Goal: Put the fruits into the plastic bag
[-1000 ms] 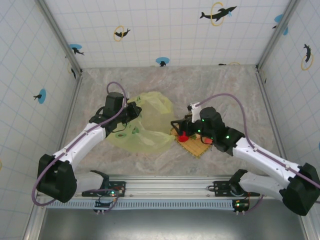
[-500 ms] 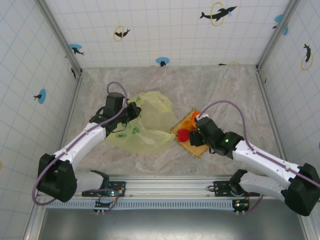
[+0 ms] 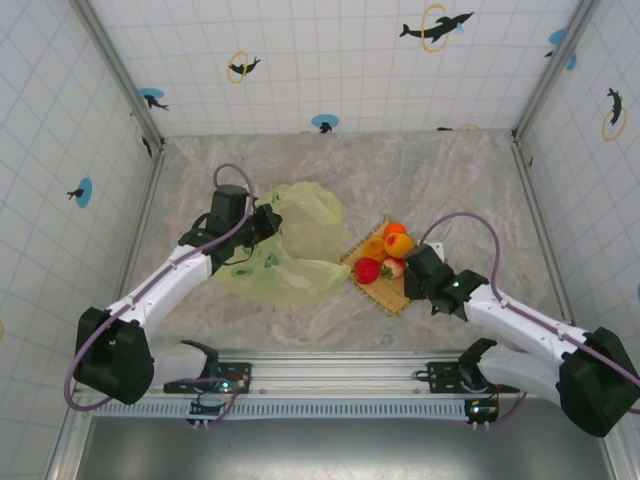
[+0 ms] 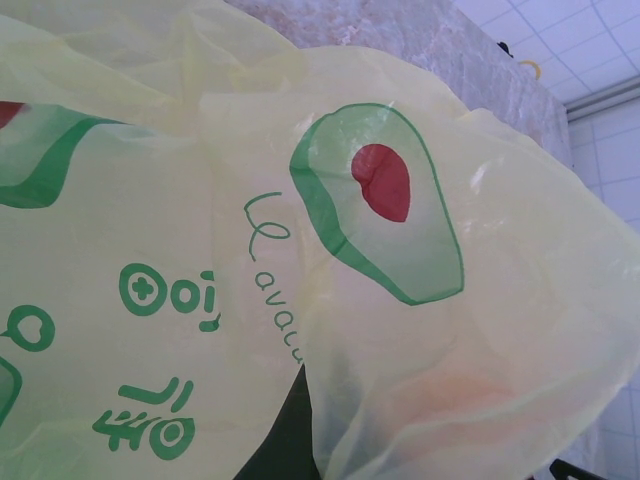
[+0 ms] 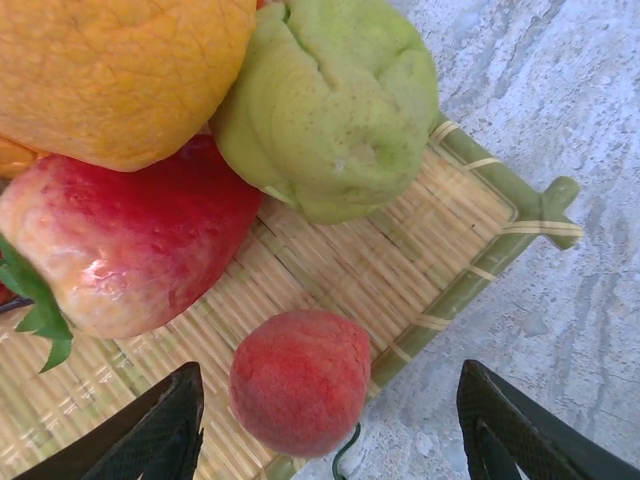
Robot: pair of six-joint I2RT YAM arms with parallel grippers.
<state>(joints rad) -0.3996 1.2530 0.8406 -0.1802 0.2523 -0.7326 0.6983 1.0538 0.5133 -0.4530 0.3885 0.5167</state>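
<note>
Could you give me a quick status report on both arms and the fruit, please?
Left tool shut on plastic bag. Right tool open, straddling the peach on the woven mat. Larger red fruit close beside it.

Orange fruit (image 5: 120, 70) cut off by the right wrist view's top edge, red fruit (image 5: 130, 240) clipped at the left, woven mat (image 5: 330, 270) running off the bottom-left, left gripper (image 3: 268, 227) tips buried in plastic bag (image 4: 450, 380) folds.

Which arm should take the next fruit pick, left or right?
Right. The right tool is open and straddles the small peach on the mat. The left tool is shut on the plastic bag, away from the mat.
</note>
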